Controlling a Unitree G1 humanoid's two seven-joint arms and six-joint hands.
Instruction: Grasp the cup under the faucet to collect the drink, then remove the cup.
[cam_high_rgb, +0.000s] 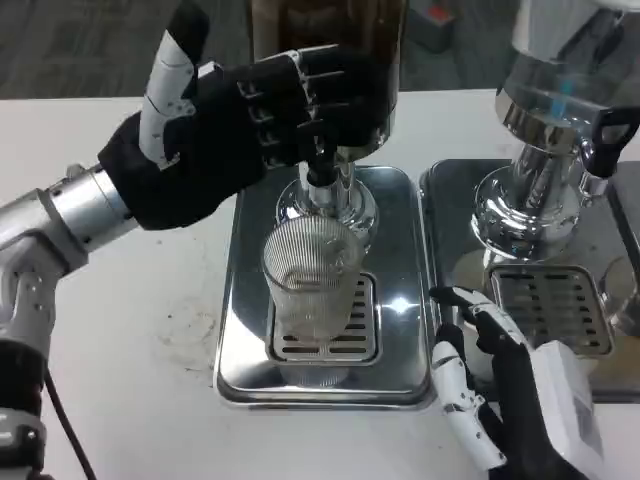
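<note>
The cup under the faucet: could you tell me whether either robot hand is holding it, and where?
No. The cup stands free on the drip tray. The left robot hand is at the faucet; the right robot hand waits apart.

Surface: a white table (120, 400), its far edge running across the top of the head view.
Marks: faint smudges and a ring-shaped stain (190, 325) lay on the bare part, just left of the near tray.
Centre tray: a shiny steel drip tray (240, 300) sat flat on the table.
Right tray: a second steel drip tray (445, 215) lay just beside the first, a narrow strip of table between them.
</note>
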